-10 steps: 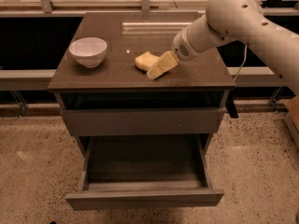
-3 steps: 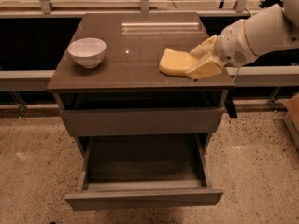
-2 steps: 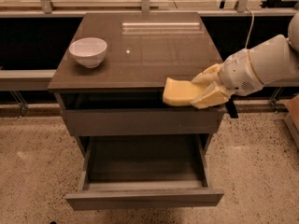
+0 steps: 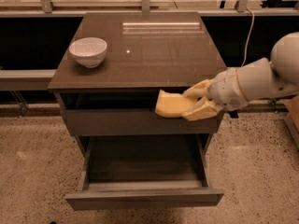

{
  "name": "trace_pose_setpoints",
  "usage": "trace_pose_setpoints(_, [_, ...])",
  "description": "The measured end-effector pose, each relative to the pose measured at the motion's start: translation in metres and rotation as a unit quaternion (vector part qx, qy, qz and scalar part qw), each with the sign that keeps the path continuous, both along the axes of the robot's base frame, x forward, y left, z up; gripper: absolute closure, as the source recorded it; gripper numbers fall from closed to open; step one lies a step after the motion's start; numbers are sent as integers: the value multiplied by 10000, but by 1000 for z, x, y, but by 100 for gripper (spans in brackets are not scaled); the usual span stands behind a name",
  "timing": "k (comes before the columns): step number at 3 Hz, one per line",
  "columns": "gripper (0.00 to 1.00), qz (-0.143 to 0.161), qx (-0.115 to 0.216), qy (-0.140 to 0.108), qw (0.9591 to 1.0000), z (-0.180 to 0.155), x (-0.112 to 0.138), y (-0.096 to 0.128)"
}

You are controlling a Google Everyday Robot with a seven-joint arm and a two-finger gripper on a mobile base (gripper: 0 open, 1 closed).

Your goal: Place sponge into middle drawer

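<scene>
The pale yellow sponge [image 4: 169,105] is held in the air in front of the cabinet, level with the closed upper drawer front. My gripper [image 4: 194,102] is shut on the sponge's right end, its yellowish fingers [image 4: 202,110] above and below it, with the white arm reaching in from the right. The middle drawer [image 4: 145,196] is pulled open below the sponge, its dark floor [image 4: 142,162] bare. The sponge hangs above the drawer's back right part.
A white bowl [image 4: 88,51] stands at the left of the dark cabinet top [image 4: 145,55]. A closed grey drawer front [image 4: 112,122] lies above the open drawer. Speckled floor surrounds the cabinet. A railing and dark shelf run behind it.
The gripper has carried the sponge off the cabinet top, forward and down over the front edge, so it now hangs in front of the upper drawer front above the open drawer.
</scene>
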State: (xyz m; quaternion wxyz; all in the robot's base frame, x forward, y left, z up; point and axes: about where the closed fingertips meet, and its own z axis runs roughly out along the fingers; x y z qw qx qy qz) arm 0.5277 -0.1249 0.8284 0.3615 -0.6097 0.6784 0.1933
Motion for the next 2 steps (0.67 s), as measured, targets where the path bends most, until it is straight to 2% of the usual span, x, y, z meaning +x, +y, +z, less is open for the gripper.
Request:
trace_pose_setpoints(1, [100, 627, 438, 1, 9971, -115, -18, 26])
trace_pose_setpoints(2, [100, 1034, 663, -38, 9924, -171, -29, 33])
